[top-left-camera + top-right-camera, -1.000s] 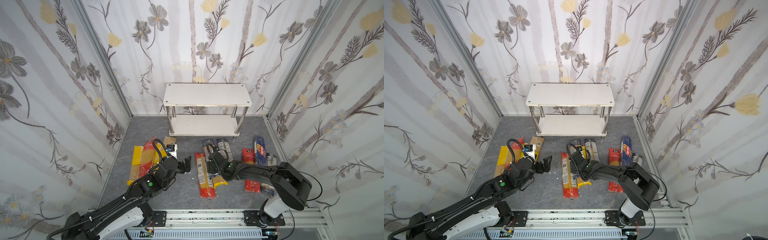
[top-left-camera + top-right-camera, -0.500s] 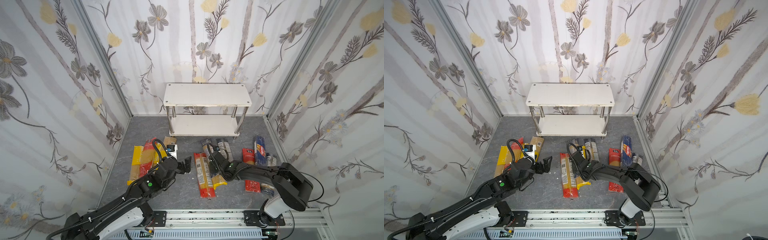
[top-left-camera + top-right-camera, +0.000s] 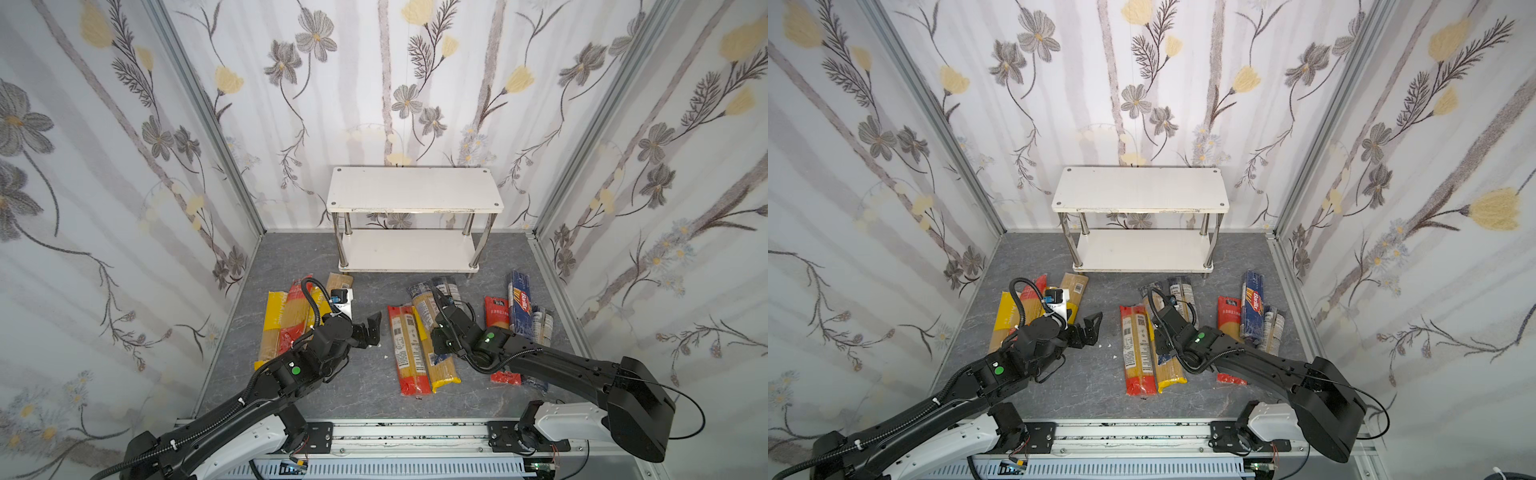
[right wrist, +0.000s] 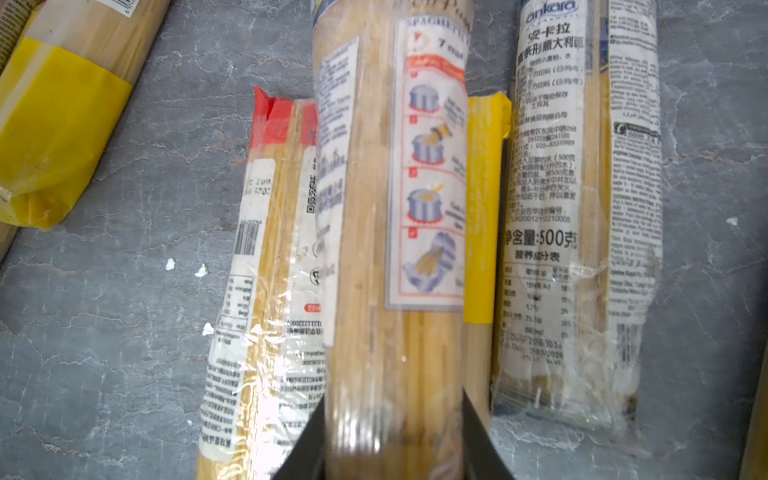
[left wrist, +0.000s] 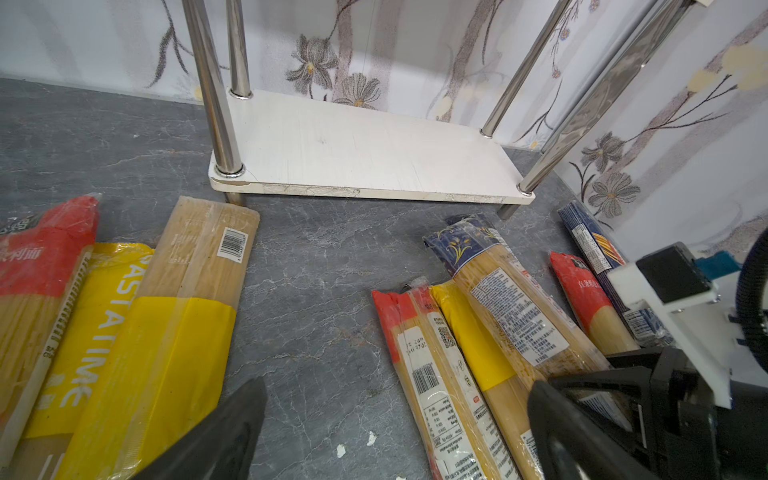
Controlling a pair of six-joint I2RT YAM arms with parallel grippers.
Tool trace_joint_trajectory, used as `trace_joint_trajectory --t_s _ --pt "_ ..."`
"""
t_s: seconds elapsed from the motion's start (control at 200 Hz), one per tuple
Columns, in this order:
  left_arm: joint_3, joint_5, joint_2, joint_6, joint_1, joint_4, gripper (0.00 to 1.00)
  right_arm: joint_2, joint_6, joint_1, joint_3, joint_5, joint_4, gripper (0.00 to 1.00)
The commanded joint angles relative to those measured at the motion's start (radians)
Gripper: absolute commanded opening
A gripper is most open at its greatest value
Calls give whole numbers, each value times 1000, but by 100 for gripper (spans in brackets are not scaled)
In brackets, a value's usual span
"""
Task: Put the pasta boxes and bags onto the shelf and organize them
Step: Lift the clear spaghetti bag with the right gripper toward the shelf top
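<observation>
Spaghetti bag (image 4: 390, 208) clamped in right claw (image 4: 392, 440), left claw (image 5: 395, 419) spread wide

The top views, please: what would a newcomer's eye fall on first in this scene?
Long spaghetti packs lie scattered across the grey floor, in front of a white two-tier shelf whose boards are both bare. The right gripper is shut on a blue-ended pack near the middle of the floor, while the left gripper hangs open over the bare strip between the piles.
</observation>
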Motion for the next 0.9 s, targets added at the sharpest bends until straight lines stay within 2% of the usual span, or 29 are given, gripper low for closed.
trace_joint_trajectory --t_s 0.0,0.095,0.285,0.42,0.689,0.894 --pt "10 0 -4 -8 2 -1 100 -57 11 0 6 36 25 19" --pt "14 3 -5 -5 0 -3 100 -142 5 0 12 35 -35 19" --pt "33 -10 9 8 2 -3 100 -355 -34 1 132 102 -202 20" --pt "75 -3 43 21 2 -2 100 -443 -67 -4 218 143 -259 21" --pt "305 54 182 104 1 -3 100 -398 -141 -48 454 174 -314 21" --pt "509 94 299 168 2 -6 100 -287 -243 -229 661 101 -322 22"
